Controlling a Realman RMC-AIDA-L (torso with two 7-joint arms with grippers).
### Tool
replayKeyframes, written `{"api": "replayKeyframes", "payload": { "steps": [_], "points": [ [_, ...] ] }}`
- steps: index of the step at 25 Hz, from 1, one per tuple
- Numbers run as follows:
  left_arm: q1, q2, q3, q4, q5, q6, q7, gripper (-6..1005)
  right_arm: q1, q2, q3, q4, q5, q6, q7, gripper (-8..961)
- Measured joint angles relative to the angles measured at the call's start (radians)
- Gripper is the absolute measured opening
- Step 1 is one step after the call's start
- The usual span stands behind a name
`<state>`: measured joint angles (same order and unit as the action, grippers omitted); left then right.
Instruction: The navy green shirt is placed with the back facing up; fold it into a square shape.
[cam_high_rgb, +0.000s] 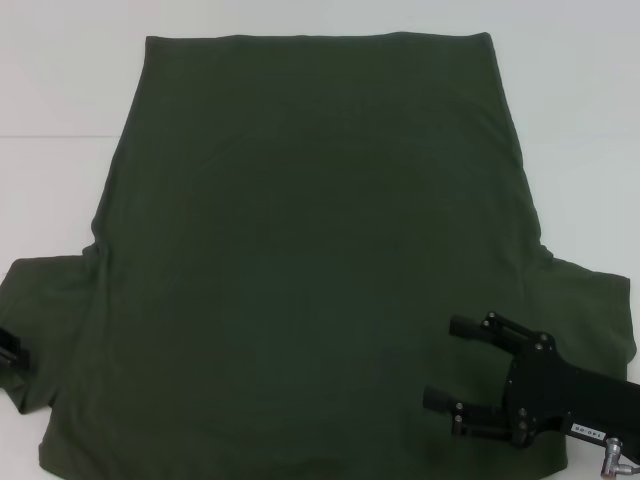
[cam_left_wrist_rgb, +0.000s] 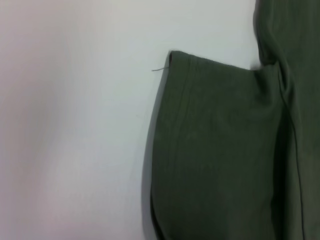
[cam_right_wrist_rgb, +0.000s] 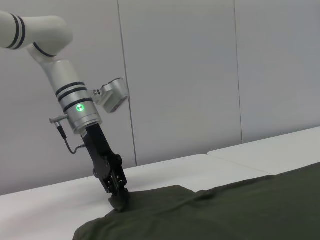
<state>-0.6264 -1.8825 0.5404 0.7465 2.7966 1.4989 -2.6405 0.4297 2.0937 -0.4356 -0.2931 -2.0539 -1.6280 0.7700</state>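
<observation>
Head view: green shirt (cam_high_rgb: 300, 260) lies flat on the white counter (cam_high_rgb: 60, 80), plain side up, hem at the far edge, sleeves spread to both sides near the robot. Right gripper (cam_high_rgb: 440, 362) sits over the shirt's near right corner beside the right sleeve, jaws spread apart. Left gripper (cam_right_wrist_rgb: 119, 200) is down on the left sleeve (cam_left_wrist_rgb: 215, 150) edge; right wrist view shows its tips touching the fabric, but can't tell whether its jaws are pinching it. Left wrist view shows the sleeve flat on the counter, loose thread at its corner.
</observation>
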Motion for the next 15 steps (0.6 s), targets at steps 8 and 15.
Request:
{"api": "replayKeyframes", "payload": {
  "steps": [8,15],
  "points": [
    [-0.001,0.001,0.003,-0.001,0.006,-0.002,-0.003,336,0.0,0.0,0.0,0.0,0.0,0.0,0.0,939],
    [0.002,0.006,-0.007,-0.001,0.002,0.003,-0.013,335,0.0,0.0,0.0,0.0,0.0,-0.001,0.0,938]
  ]
}}
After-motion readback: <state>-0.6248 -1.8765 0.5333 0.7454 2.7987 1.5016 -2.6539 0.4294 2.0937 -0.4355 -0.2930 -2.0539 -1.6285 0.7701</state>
